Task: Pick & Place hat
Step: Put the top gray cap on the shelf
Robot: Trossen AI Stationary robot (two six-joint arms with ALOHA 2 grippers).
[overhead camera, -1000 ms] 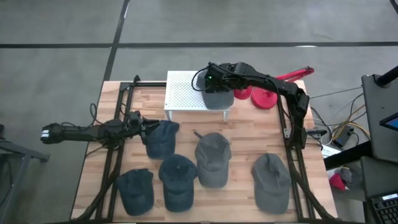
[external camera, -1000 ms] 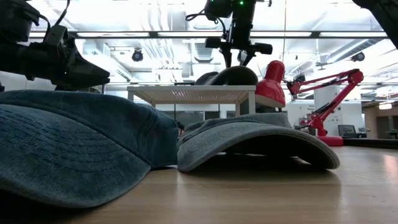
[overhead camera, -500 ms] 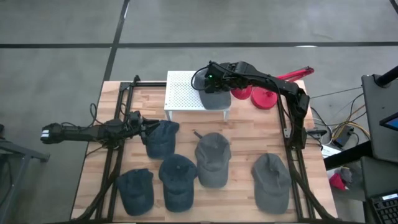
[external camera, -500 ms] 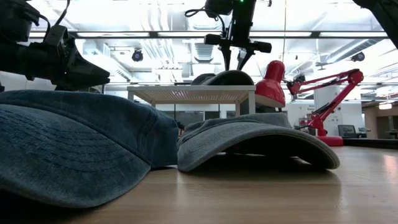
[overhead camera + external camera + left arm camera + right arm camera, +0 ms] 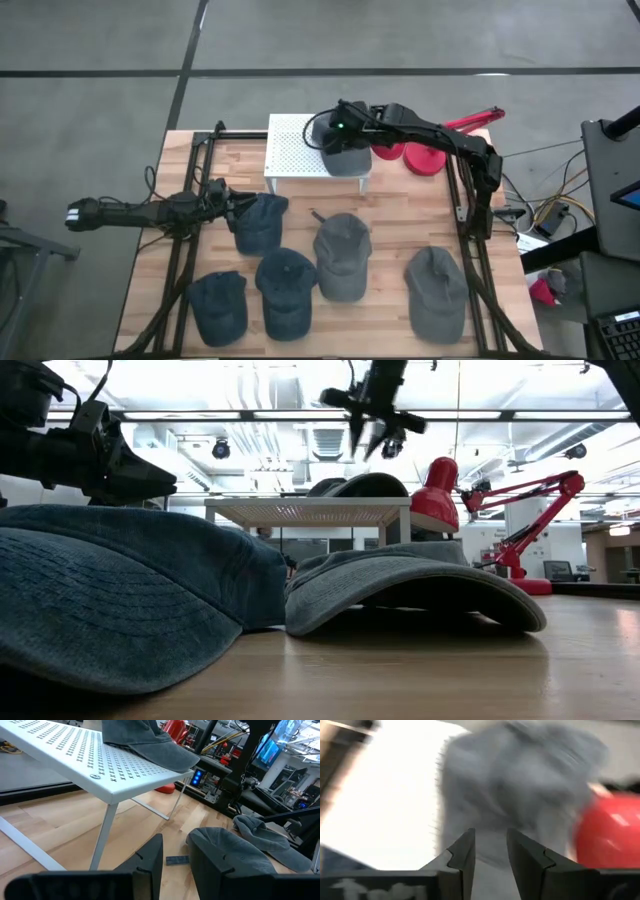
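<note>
- the left gripper hangs low over the left part of the wooden surface, its arm stretched in from the left edge. its two fingers stand a small way apart with only air between them, and it holds nothing.
- just beside that gripper's tip lies a dark blue hat. two more blue hats lie nearer the front edge: one at front left and one beside it.
- a white perforated rack stands on thin legs at the back middle of the surface.
- a grey hat rests on the right end of the rack, its brim reaching past the rack's edge; the low view shows it sitting on the rack top.
- the right gripper is above the rack, over the back of that grey hat and clear of it. in the low view it sits tilted well above the hat's crown. its fingers are parted by a narrow gap and grip nothing.
- a larger grey hat lies in the middle of the surface, and another grey hat lies at front right.
- a red desk lamp stands at the back right, beside the rack.
</note>
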